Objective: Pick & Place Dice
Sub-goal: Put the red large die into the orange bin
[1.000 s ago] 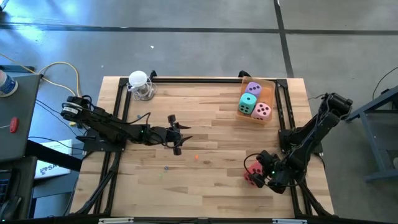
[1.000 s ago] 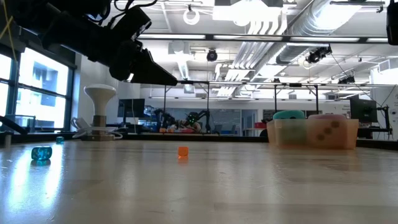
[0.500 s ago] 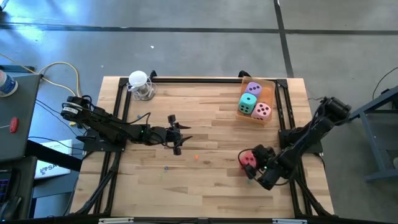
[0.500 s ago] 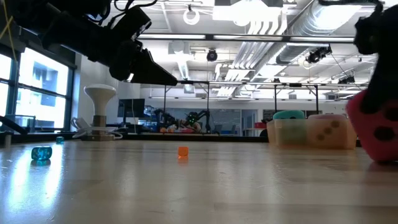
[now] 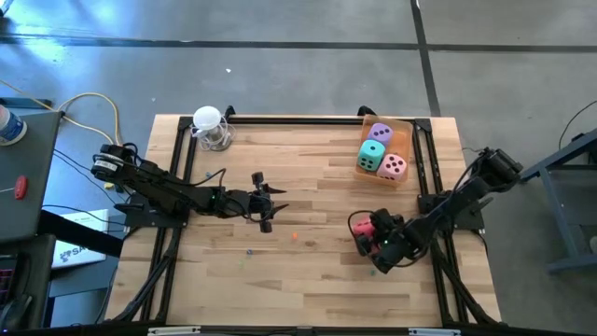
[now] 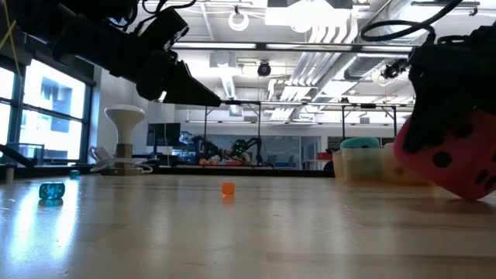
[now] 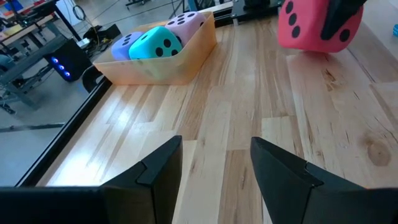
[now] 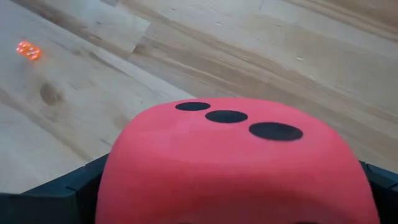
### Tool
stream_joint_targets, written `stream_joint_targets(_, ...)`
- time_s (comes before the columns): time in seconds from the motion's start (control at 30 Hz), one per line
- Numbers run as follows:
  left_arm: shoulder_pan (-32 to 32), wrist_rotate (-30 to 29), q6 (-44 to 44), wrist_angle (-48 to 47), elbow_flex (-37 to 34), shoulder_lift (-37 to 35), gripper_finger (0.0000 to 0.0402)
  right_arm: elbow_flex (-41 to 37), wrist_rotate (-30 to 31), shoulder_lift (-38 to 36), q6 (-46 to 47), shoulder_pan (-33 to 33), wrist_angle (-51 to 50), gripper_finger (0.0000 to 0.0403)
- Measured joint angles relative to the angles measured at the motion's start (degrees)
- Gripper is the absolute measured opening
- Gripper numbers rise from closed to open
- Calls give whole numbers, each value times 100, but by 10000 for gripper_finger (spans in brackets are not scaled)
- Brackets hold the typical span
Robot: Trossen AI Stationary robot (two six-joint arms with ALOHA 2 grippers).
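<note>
I read no brand, label or writing anywhere in these views.

My right gripper (image 5: 366,234) has its jaws spread wide and clamped on the red die (image 5: 369,231), one finger on each side. It sits low over the wooden table (image 5: 317,271), on the right half, toward the near edge. In the right wrist view the red die (image 8: 233,163) fills most of the picture, with three dark pips in a row on its top face and dark finger parts at either lower corner. The low view shows the red die (image 6: 453,155) tilted, its lower corner right down at the tabletop; I cannot tell whether it touches.

My left gripper (image 5: 264,203) waits over the left middle of the table, fingers (image 7: 155,169) partly apart with nothing between them.

The tan tray (image 5: 405,176) stands at the far right corner, holding the purple die (image 5: 381,133), the mint green die (image 5: 373,152) and the pink die (image 5: 395,166). The left wrist view looks across at that tray (image 7: 163,70), where the three dice sit close together.

The low view shows the tiny beads clearly: an orange bead (image 6: 228,189) mid-table and a blue bead (image 6: 52,191) at its left. The white round-topped object (image 5: 209,124) stands at the far left corner.
</note>
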Motion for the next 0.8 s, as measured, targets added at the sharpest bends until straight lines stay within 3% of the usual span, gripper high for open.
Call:
stream_joint_targets(0.23, -1, 0, 2, 0, 0, 0, 182, -2, -113, 4, -579, -406, 449, 379)
stream_joint_targets(0.47, -1, 0, 2, 0, 1, 0, 182, -4, 366, 4, -1511, -898, 1157, 365)
stream_joint_targets(0.63, 0, 0, 2, 0, 0, 0, 182, 50, 711, 2, -3200, -1503, 2554, 368)
stream_joint_targets(0.8, -1, -1, 2, 1, 1, 0, 182, 664, 902, -144, -4902, -2126, 2438, 365)
